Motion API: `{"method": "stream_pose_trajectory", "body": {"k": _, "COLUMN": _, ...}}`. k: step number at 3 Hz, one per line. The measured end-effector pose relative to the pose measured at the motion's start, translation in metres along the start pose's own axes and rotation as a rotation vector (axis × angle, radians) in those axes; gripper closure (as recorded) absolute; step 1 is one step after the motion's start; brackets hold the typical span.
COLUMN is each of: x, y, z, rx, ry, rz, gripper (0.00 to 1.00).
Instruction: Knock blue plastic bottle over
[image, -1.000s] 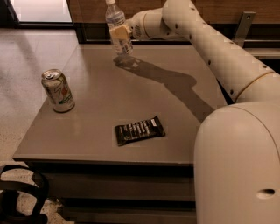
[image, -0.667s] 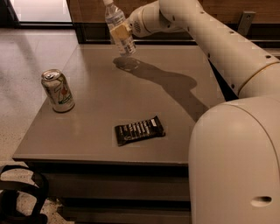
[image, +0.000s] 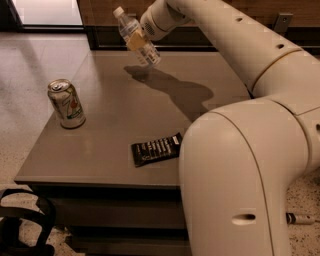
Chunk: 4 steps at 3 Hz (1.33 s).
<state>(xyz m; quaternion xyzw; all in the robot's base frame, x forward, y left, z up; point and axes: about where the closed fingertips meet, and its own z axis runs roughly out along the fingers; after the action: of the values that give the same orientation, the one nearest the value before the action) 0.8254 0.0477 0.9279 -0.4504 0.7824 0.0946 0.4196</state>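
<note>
The blue plastic bottle (image: 128, 24), clear with a white cap and a pale label, is held above the far side of the grey table (image: 115, 110). It leans steeply, cap toward the upper left, with its base clear of the tabletop. My gripper (image: 138, 43) holds the bottle's middle from the right, at the end of the white arm that reaches in from the right side of the view. The gripper's tip overlaps the bottle's label.
A silver-green soda can (image: 66, 104) stands upright near the table's left edge. A black snack bar wrapper (image: 156, 149) lies flat near the front edge. My white arm and body fill the right side. A dark object (image: 20, 225) sits on the floor at the lower left.
The bottle was upright and now tilts strongly to the left. My gripper has turned with it.
</note>
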Motion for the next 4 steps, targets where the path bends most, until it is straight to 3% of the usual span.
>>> {"method": "stream_pose_trajectory", "body": {"k": 2, "x": 0.021, "y": 0.018, "z": 0.019, "rx": -0.116, "ry": 0.213, "rz": -0.088, "gripper": 1.0}}
{"method": "stream_pose_trajectory", "body": {"k": 4, "x": 0.031, "y": 0.037, "z": 0.04, "rx": -0.232, "ry": 0.261, "rz": -0.134, "gripper": 1.0}}
